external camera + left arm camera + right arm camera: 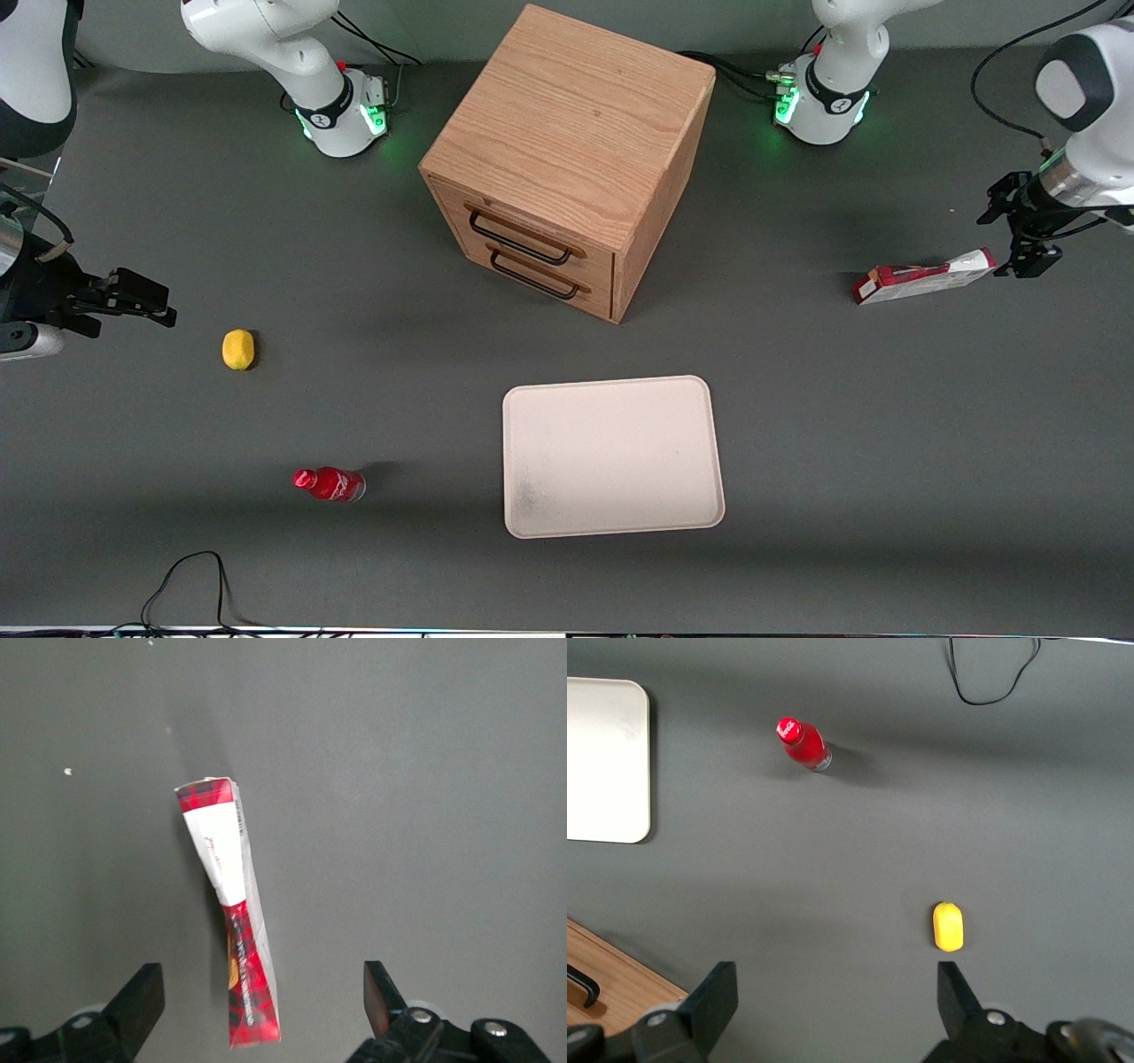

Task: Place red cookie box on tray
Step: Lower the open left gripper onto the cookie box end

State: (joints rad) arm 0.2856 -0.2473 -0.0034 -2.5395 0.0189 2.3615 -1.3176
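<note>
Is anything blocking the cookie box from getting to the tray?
Nothing visible does. The red cookie box lies on bare table under the open end effector, and only bare table shows between it and the tray. The drawer cabinet stands farther from the front camera.

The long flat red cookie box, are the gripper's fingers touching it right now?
Apart. The left wrist view shows the gripper open, bare grey table between each finger and the red cookie box.

End effector (1028, 257) above cookie box (924, 278) (well clear of table)

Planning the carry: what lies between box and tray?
Bare table only between box and tray, front view. Open end effector hovers over the box.
</note>
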